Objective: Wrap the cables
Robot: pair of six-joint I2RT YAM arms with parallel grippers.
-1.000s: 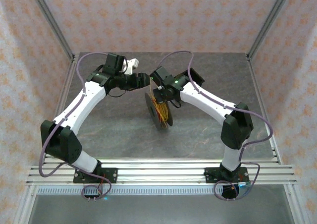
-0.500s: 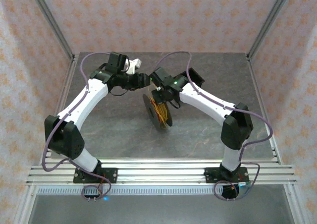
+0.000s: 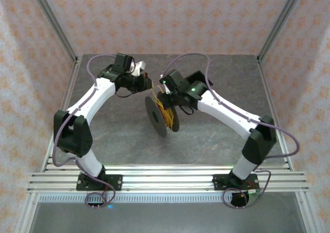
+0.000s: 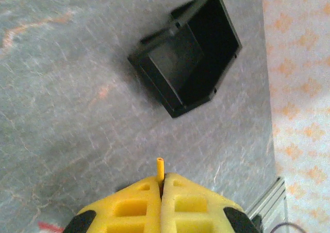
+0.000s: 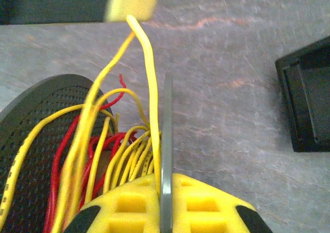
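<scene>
so far most cables point(image 5: 153, 104) sit in loose loops on the black spool point(image 3: 154, 117) held up over mid-table; the right gripper point(image 5: 166, 189) is clamped on its thin rim, the left gripper point(image 4: 161, 184) pinched on one yellow end, seemingly left to wind in.

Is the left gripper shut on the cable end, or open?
Shut: the left gripper has its yellow fingers pressed together in its wrist view, a yellow cable end poking out between them.
</scene>
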